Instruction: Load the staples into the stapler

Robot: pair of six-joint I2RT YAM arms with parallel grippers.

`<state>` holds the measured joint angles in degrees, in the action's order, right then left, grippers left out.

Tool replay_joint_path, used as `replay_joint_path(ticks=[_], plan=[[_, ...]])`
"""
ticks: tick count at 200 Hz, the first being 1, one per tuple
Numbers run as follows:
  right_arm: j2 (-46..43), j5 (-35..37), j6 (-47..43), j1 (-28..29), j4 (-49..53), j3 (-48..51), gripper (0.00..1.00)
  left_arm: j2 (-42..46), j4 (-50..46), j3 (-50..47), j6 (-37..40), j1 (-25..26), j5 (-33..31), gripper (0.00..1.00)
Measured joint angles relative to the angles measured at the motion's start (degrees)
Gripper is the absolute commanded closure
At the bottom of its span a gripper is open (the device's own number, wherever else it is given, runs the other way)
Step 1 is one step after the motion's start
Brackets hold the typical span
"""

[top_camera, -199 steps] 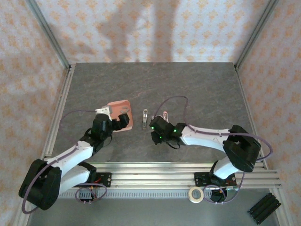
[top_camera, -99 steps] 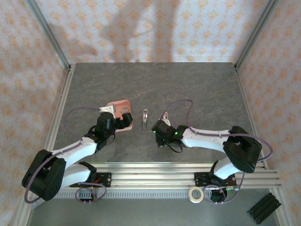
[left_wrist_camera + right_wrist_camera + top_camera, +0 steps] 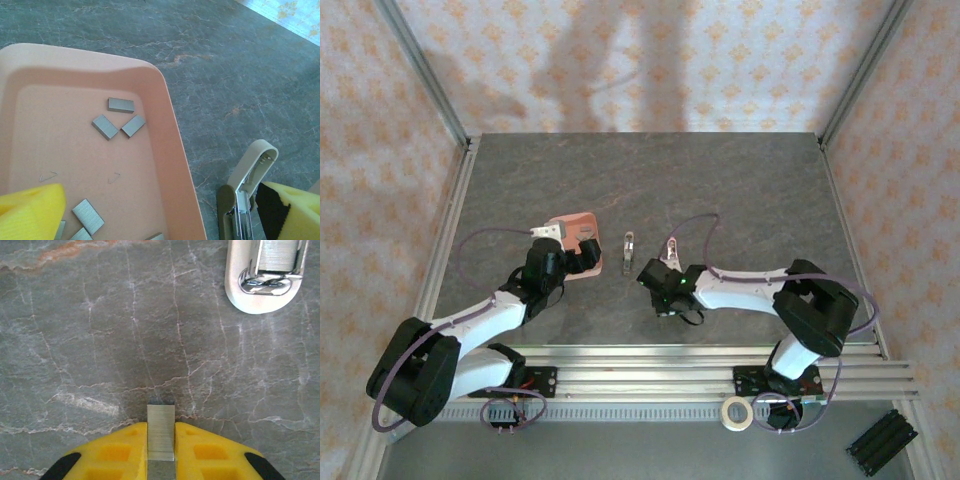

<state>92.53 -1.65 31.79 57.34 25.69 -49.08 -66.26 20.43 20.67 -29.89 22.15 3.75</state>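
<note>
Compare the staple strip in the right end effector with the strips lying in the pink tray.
The held strip is pinched between the right end effector's fingers; the tray strips lie loose. The held strip is over bare table near the stapler; the tray strips sit scattered at different angles inside the tray. Both are short grey metal blocks.
</note>
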Motion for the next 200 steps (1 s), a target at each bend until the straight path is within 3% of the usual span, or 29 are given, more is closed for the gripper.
replay_joint_path(ticks=[18,61,125,200], plan=[[0.44,-0.04,-0.09,0.28,1.42,-1.31,0.67,0.00,0.00,0.00,0.02,0.00,-0.07,0.01],[-0.02,0.02,-0.28,0.37,9.73,-7.63,0.62,0.00,-0.09,0.07,0.17,0.00,-0.22,0.01],[0.74,-5.29,-0.09,-5.33,20.22,-16.35,0.65,1.03,-0.68,0.31,1.51,0.00,-1.33,0.01],[8.39,-9.97,-0.96,-5.66,23.15,-18.05,0.68,1.05,-0.72,0.31,1.55,0.00,-1.44,0.00]])
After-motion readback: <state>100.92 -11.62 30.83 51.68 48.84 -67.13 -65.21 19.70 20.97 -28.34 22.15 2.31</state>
